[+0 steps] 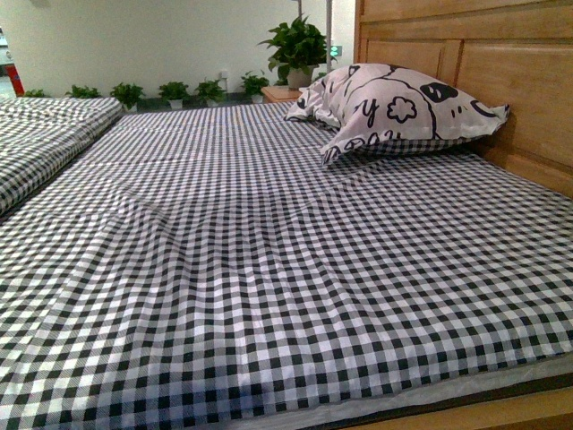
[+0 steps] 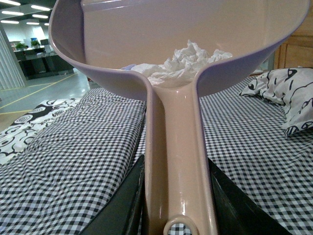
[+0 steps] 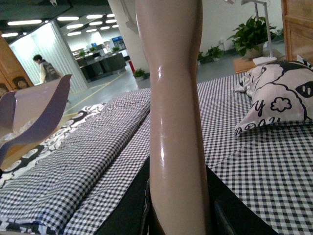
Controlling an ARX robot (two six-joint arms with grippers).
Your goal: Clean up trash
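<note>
In the left wrist view my left gripper (image 2: 177,205) is shut on the beige dustpan handle (image 2: 176,147). The dustpan's scoop (image 2: 146,39) is held up above the checked bed. The trash (image 2: 188,61), a crumpled white wad, lies inside the scoop near the handle. In the right wrist view my right gripper (image 3: 178,205) is shut on the beige brush handle (image 3: 176,98), held upright; the bristles are out of view. The dustpan's edge also shows in the right wrist view (image 3: 34,112). Neither gripper shows in the front view, and no trash shows on the bed there.
The black-and-white checked bed (image 1: 269,269) fills the front view. A patterned pillow (image 1: 394,107) lies at its far right against the wooden headboard (image 1: 501,63). A folded quilt lies to the left. Potted plants (image 1: 295,49) line the far wall.
</note>
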